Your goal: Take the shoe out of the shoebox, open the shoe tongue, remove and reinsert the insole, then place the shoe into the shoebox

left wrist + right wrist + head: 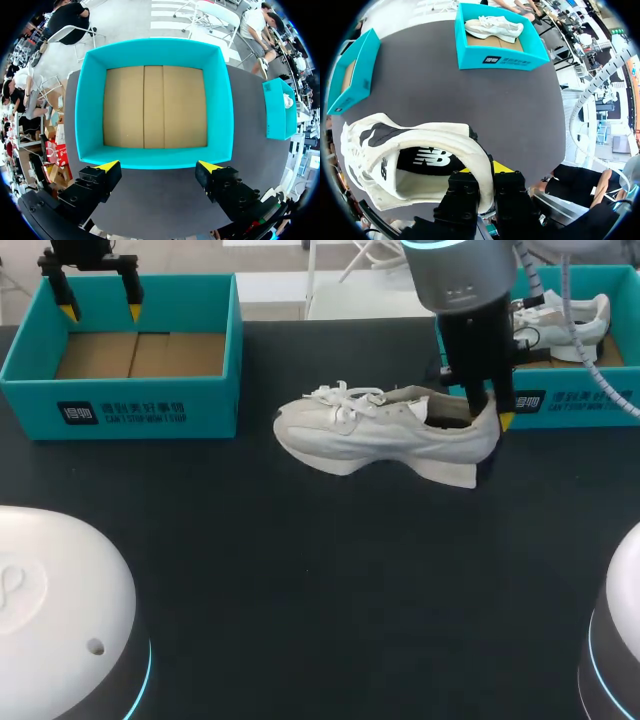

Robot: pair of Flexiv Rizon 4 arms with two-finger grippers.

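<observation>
Dark tabletop (pixel 300 570), and above it the shoe (pixel 380 425) hangs sole-down near the middle, toe toward the left arm's side, outside both boxes. Right gripper (pixel 492 412) pinches the heel collar (pixel 470 150), one finger inside the shoe, one outside. Left gripper (pixel 100 310) hangs spread and holding nothing over the empty shoebox (pixel 120 405), well apart from the shoe. Second shoebox (pixel 560 400) behind the right arm holds a second shoe (pixel 565 320). Risks as I read them: the collar is soft, so held from there the toe may droop or the shoe may slip. The inner finger may pin the insole's heel end. Loose laces (pixel 340 398) could snag the left fingers at the tongue.
</observation>
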